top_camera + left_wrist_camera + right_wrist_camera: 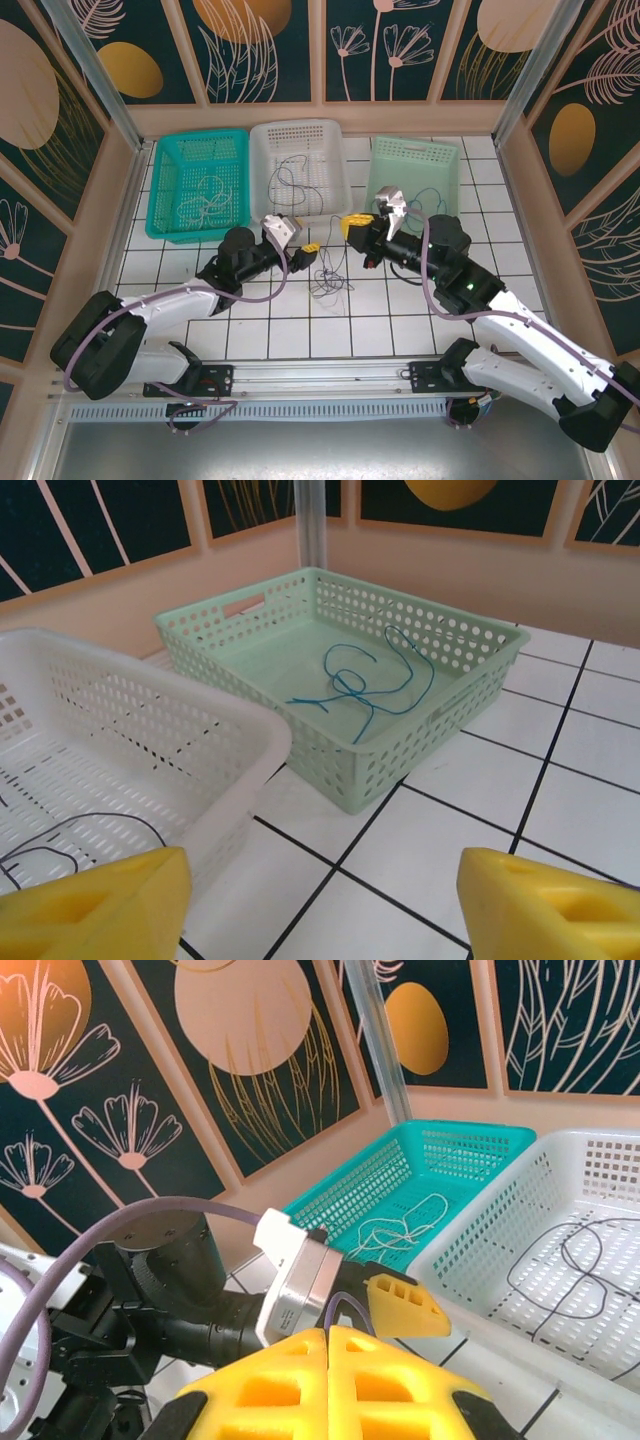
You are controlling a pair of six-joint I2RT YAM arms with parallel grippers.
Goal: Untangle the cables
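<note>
A small tangle of thin dark cables [328,283] lies on the white tiles between the two arms. My left gripper [308,252] hovers just left of it, and its yellow fingers [100,910] stand wide apart with only bare tile between them. My right gripper [352,225] is above and right of the tangle, shut, its yellow pads [290,1385] pinching a thin dark cable that runs up from the tangle. A blue cable [370,685] lies in the pale green basket [400,755]. A dark cable [575,1260] lies in the white basket [480,1235]. A pale cable [400,1225] lies in the teal basket [350,1190].
The three baskets stand in a row at the back: teal [160,190], white [295,127] and pale green [415,143]. The two gripper tips are close together. Lilac arm cables [270,290] loop beside the left arm. Frame posts and walls enclose the table.
</note>
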